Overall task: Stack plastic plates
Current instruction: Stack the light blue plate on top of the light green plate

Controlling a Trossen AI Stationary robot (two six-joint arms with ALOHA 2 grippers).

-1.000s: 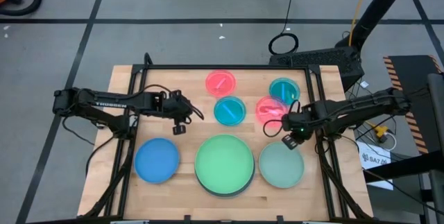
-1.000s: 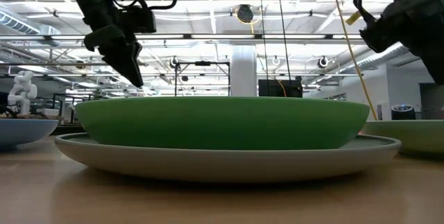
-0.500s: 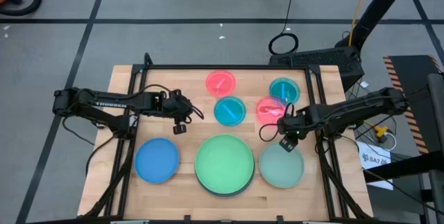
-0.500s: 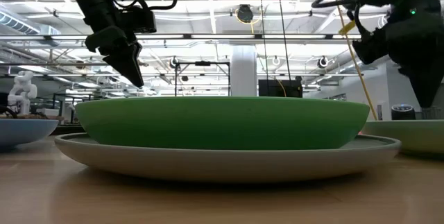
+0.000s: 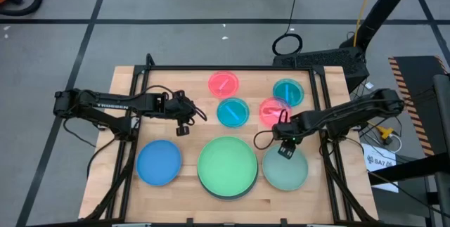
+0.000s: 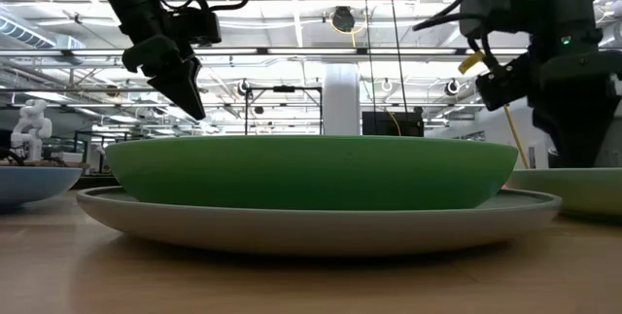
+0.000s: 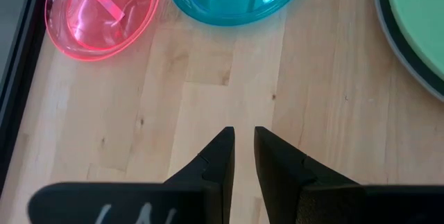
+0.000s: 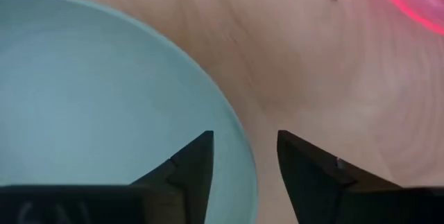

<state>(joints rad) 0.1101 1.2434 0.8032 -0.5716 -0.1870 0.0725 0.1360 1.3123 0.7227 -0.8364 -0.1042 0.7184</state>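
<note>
A green plate (image 5: 227, 164) lies in the large grey plate (image 5: 226, 196) near the front edge. A blue plate (image 5: 159, 162) lies to its left and a pale green plate (image 5: 288, 172) to its right. Two pink plates (image 5: 223, 83) (image 5: 271, 109) and two teal plates (image 5: 232, 112) (image 5: 287, 91) lie farther back. My right gripper (image 8: 243, 137) is open and points down at the pale green plate's (image 8: 83, 78) far left rim (image 8: 244, 156), one finger over the plate, one over the wood. My left gripper (image 7: 243, 132) hovers over bare wood left of the middle teal plate, its fingers a narrow gap apart.
A black frame (image 5: 232, 68) borders the wooden table (image 5: 190, 150). Bare wood lies between the blue plate and my left gripper (image 5: 199, 114). A cable loop (image 5: 261, 140) hangs by my right gripper (image 5: 280, 141), just right of the green plate's rim.
My right gripper has gone from beside the right pink plate toward the table's near left, and down to the pale green plate's far rim. The plates lie where they were.
</note>
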